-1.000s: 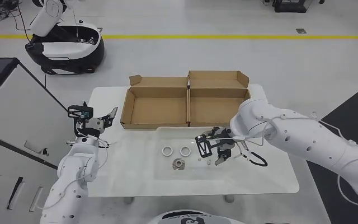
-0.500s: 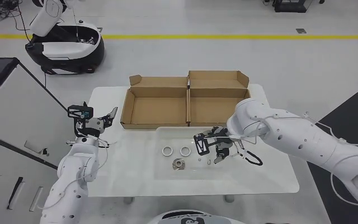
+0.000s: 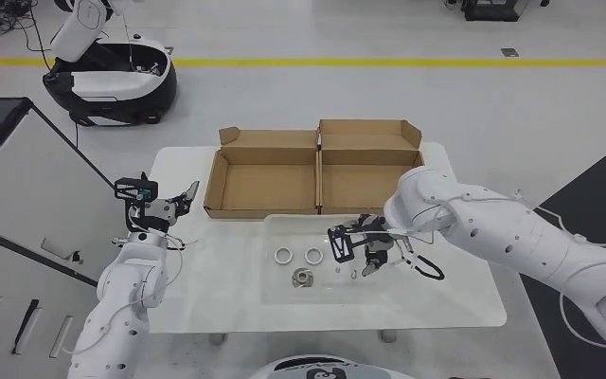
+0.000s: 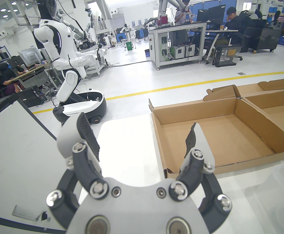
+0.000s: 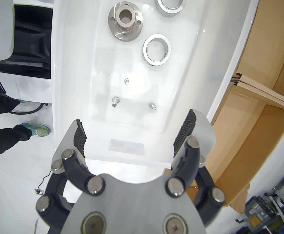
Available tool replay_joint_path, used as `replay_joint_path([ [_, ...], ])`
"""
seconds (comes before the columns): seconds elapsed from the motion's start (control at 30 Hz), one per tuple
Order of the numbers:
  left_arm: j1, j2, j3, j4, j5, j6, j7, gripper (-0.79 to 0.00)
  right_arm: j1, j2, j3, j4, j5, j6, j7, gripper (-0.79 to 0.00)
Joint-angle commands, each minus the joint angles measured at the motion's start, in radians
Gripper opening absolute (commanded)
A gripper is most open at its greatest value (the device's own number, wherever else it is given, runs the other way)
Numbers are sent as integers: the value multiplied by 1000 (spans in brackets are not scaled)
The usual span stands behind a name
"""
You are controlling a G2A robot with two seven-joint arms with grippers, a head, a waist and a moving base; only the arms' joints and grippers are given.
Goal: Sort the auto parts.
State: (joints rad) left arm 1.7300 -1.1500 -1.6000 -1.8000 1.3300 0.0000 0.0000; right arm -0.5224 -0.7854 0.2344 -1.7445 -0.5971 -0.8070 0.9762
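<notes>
The sort is at its opening pick, by my reading: both cardboard boxes, the left box (image 3: 260, 185) and the right box (image 3: 365, 182), stand side by side at the far edge of the table (image 3: 222, 284) with nothing visible in them. Every part I can see lies in the clear tray (image 3: 445, 284) just near of them.

The right gripper (image 5: 133, 130) hangs over the tray's right end with its jaws wide apart and nothing between them. Just ahead of its fingertips lie two small bolts (image 5: 116, 101) on their sides, with a tiny washer-like piece (image 5: 127, 81) beyond. Farther left sit a metal ring (image 5: 156, 49), a second ring (image 3: 282, 255) and the flanged hub (image 5: 125, 21), all apart from one another.

The left gripper (image 4: 137, 120) is likewise spread and empty, held off the table's left side beside the left box – well apart from the tray.

The bolts look like the target. The next move calls for easing the right gripper forward and down until one bolt lies between the pads – the jaws stand far wider than so small a part needs. The bolt could roll or slip on the smooth tray floor.
</notes>
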Motion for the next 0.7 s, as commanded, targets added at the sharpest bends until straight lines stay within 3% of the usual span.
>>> replay_joint_path([
  [0.0, 0, 0, 0, 0, 0, 0, 0, 0, -8, -2, -2, -10, -21, 20, 11, 0],
  [0.5, 0, 0, 0, 0, 0, 0, 0, 0, 31, -11, -48, -39, 68, 108, 145, -12],
  [0.6, 0, 0, 0, 0, 0, 0, 0, 0, 49, -14, -64, -37, 88, 126, 162, -271],
  [0.67, 0, 0, 0, 0, 0, 0, 0, 0, 50, -16, -64, -40, 90, 136, 173, -314],
])
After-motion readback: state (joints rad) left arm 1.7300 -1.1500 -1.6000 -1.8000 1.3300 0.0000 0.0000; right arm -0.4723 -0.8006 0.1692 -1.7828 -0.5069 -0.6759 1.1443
